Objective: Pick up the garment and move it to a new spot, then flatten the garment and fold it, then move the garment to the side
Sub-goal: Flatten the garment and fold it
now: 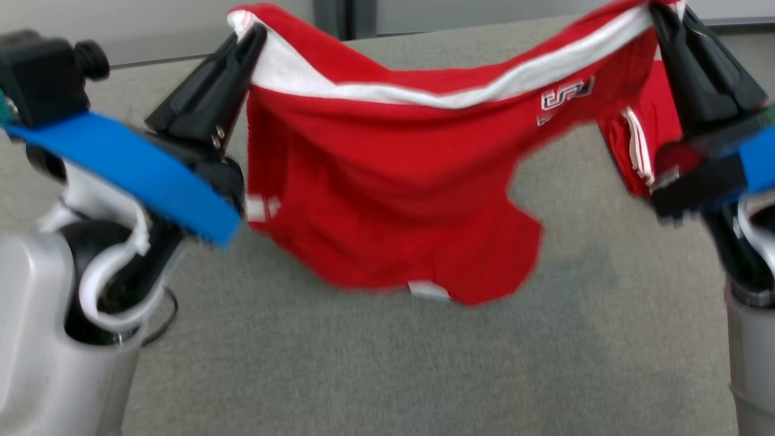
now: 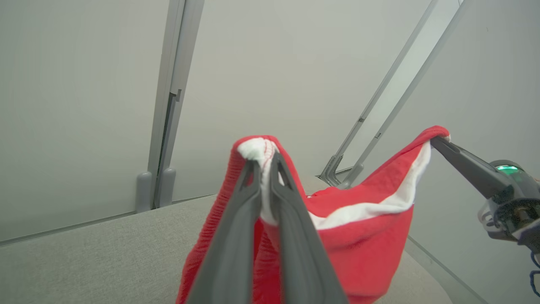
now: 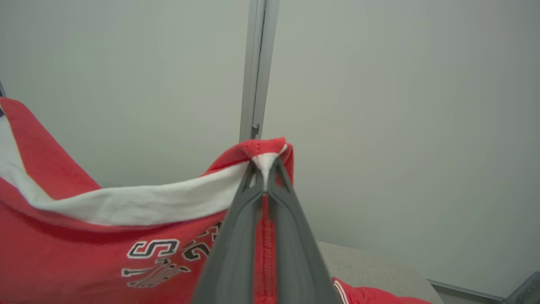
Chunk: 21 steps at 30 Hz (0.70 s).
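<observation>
The garment point(image 1: 387, 206) is red with a white band along its top edge and a small printed logo. It hangs in the air between my two grippers, sagging in the middle above the grey table point(image 1: 387, 363). My left gripper point(image 1: 254, 33) is shut on its upper left corner; in the left wrist view the left gripper point(image 2: 265, 158) pinches the white band of the garment point(image 2: 363, 240). My right gripper point(image 1: 657, 15) is shut on the upper right corner, and in the right wrist view the right gripper point(image 3: 266, 162) clamps red and white cloth of the garment point(image 3: 84, 236).
A pale wall with metal frame posts point(image 2: 168, 105) stands behind the table's far edge. The grey table surface spreads below and in front of the hanging cloth. In the left wrist view the right arm's finger point(image 2: 468, 166) reaches in from the right.
</observation>
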Tool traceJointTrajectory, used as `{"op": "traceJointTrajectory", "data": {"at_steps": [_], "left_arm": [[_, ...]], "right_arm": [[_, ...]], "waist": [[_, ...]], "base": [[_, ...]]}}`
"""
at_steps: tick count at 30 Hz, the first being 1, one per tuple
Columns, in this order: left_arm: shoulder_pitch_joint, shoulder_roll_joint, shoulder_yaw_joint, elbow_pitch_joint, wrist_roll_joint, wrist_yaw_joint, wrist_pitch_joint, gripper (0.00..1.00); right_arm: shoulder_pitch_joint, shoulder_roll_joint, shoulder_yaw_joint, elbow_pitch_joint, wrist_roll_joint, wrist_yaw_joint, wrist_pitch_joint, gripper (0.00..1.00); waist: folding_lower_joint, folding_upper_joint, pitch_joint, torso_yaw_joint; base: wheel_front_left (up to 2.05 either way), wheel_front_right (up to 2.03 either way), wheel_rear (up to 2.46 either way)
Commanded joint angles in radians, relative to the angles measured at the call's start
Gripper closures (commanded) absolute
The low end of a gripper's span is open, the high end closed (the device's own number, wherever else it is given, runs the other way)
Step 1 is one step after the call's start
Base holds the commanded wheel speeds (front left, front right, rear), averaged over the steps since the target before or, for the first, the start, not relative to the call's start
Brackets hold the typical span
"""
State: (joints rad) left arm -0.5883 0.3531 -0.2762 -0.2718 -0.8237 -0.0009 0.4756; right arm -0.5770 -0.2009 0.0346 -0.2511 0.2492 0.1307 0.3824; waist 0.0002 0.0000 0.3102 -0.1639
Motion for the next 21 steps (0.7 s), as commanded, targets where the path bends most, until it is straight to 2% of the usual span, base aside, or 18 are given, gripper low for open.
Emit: {"op": "traceJointTrajectory", "data": {"at_steps": [1, 5, 8, 12, 17, 21], "left_arm": [[-0.047, -0.002, 0.006, 0.022, 0.008, -0.005, 0.000, 1.00], [-0.212, 0.038, -0.004, 0.138, 0.105, -0.024, -0.011, 1.00], [-0.336, 0.033, -0.006, 0.236, 0.164, -0.030, -0.048, 1.00], [-0.483, 0.016, 0.009, 0.369, 0.227, -0.032, -0.148, 1.00], [-0.593, 0.000, 0.015, 0.489, 0.271, -0.053, -0.281, 1.00], [-0.588, -0.019, 0.013, 0.568, 0.279, -0.070, -0.381, 1.00]], "right_arm": [[-0.051, -0.004, 0.007, 0.031, 0.011, 0.000, -0.013, 1.00], [-0.253, 0.028, 0.015, 0.208, 0.032, 0.000, -0.089, 1.00], [-0.401, 0.043, 0.016, 0.349, 0.027, 0.000, -0.164, 1.00], [-0.564, 0.043, 0.018, 0.483, -0.020, 0.000, -0.294, 1.00], [-0.677, 0.058, -0.004, 0.579, -0.100, 0.000, -0.441, 1.00], [-0.659, 0.075, 0.006, 0.636, -0.122, 0.000, -0.488, 1.00]], "waist": [[-0.0002, 0.0000, 0.040, 0.015], [-0.0002, 0.0000, 0.127, 0.000], [-0.0002, 0.0000, 0.178, -0.007], [-0.0002, 0.0000, 0.210, -0.005], [-0.0002, 0.0000, 0.217, -0.002], [-0.0002, 0.0000, 0.216, -0.003]], "base": [[0.00, 0.00, 0.00], [0.00, 0.00, 0.00], [0.00, 0.00, 0.00], [0.00, 0.00, 0.00], [0.00, 0.00, 0.00], [0.00, 0.00, 0.00]]}}
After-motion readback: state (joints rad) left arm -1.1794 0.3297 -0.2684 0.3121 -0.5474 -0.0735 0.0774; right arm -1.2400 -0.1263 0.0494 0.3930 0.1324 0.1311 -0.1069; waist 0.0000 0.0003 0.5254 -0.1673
